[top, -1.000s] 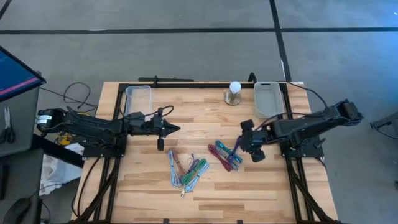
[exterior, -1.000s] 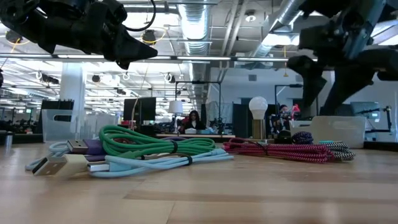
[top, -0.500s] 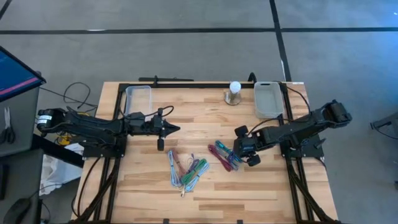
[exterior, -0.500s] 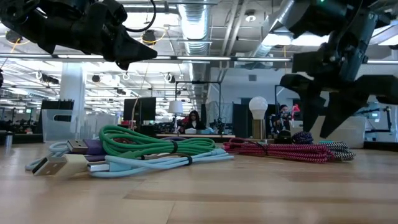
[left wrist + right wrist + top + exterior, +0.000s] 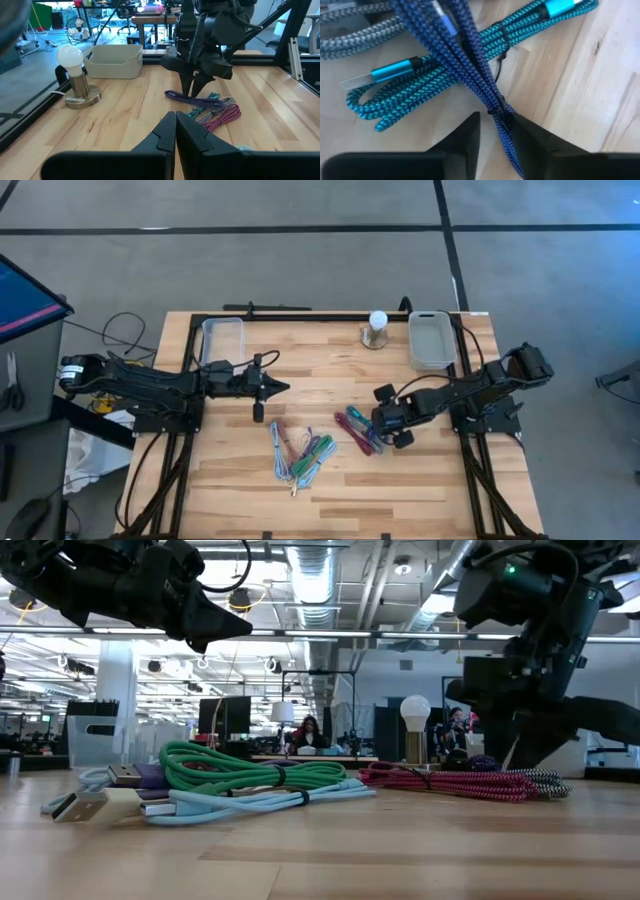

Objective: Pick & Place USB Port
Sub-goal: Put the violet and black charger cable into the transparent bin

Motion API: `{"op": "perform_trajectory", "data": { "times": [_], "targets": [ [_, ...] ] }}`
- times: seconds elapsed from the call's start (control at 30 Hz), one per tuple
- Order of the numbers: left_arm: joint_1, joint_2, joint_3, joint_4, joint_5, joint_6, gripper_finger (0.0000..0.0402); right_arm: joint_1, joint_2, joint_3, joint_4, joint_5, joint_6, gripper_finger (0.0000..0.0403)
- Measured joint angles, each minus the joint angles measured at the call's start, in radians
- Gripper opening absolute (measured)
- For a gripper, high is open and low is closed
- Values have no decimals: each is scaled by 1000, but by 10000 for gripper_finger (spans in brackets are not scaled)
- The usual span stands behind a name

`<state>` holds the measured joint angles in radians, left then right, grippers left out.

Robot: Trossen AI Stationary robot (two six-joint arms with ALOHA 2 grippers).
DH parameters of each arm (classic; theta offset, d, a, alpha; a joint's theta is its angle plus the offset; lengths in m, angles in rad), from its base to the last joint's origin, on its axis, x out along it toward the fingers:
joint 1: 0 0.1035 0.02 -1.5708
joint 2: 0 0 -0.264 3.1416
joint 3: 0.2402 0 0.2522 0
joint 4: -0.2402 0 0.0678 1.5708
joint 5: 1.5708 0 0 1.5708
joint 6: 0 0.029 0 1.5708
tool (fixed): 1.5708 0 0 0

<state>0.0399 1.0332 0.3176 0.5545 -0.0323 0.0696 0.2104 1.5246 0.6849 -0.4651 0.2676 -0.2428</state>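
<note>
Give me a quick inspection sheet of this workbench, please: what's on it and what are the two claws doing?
Surface: wooden table, black frame around it.
Job's things: one pile of bundled USB cables near the table's middle; a second pile to its right, including a dark blue braided cable and a teal braided cable. Two bins, left bin and right bin, at the far edge.
Clutter: light bulb on a stand between the bins.
Grippers: left gripper shut, hanging above the table, holding nothing. Right gripper down at the second pile, fingers either side of the dark blue cable.
Cables: loose wiring off the table's left edge.
Surroundings: grey floor; open workspace with desks behind.
</note>
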Motion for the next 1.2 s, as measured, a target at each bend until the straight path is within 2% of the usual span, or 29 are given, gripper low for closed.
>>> {"op": "perform_trajectory", "data": {
  "times": [0.13,0.2,0.47,0.67,0.87,1.03,1.2],
  "targets": [
    [0,0,0,0,0,0,12,-19,-9,-2,8,-2,5,29],
    [0,0,0,0,0,0,12,-29,-9,-2,7,-5,5,10],
    [1,0,0,0,0,11,12,-56,-53,-4,0,24,0,3],
    [1,0,0,16,0,11,12,-93,-213,-4,29,26,-2,1],
    [25,0,0,110,0,4,12,-134,-358,-2,201,-25,-27,1],
    [67,0,0,135,0,4,21,-159,-352,-3,320,-35,-57,0],
    [99,0,12,152,14,1,60,-176,-299,2,536,-55,-101,0]
  ]
}}
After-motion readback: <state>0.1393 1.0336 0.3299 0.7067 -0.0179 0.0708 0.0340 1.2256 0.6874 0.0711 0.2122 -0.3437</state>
